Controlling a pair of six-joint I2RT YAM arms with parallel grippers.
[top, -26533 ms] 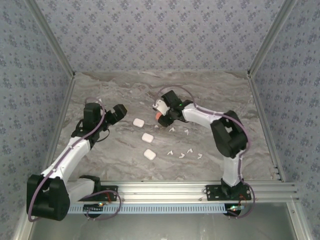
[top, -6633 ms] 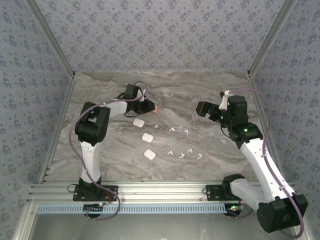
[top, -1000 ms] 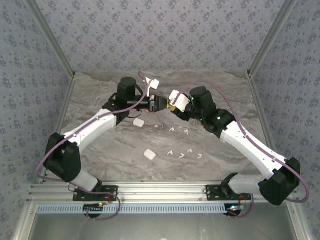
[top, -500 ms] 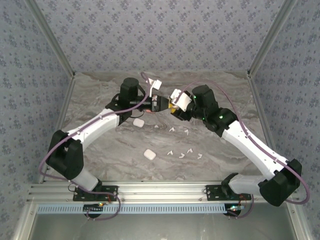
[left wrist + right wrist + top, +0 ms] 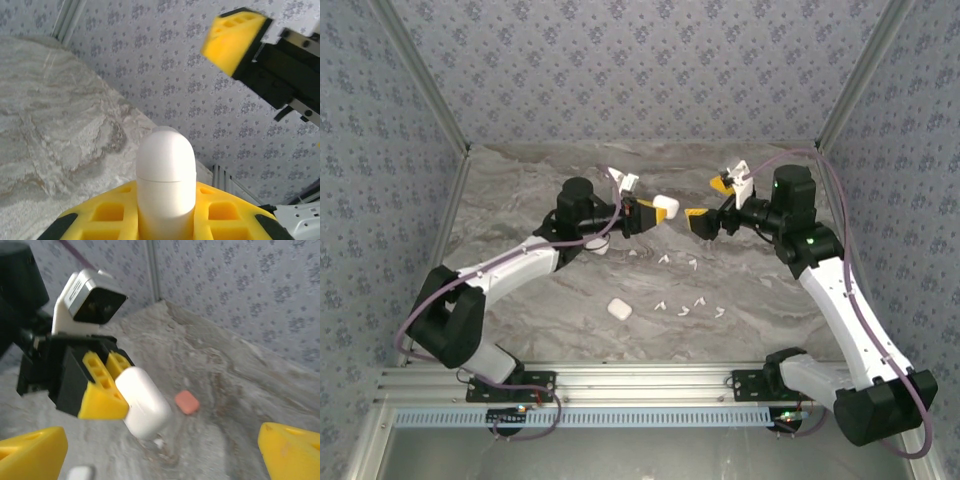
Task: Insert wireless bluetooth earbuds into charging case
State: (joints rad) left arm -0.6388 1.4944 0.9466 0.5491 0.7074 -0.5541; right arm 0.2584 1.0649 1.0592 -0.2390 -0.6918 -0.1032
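The white earbuds (image 5: 692, 263) lie loose on the bench (image 5: 760, 330), none in a case. One closed white case (image 5: 666, 206) is held up off the bench, gripped by the left fingers (image 5: 645, 213). The right gripper (image 5: 710, 202) faces it, apart, its fingers spread wide and empty. A spare case (image 5: 618, 309) lies near the earbuds. Opening and every insertion look left to do.

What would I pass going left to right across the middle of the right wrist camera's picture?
The left gripper, shut on a white charging case → a small coral-red item lying on the table → one yellow finger of the open right gripper.
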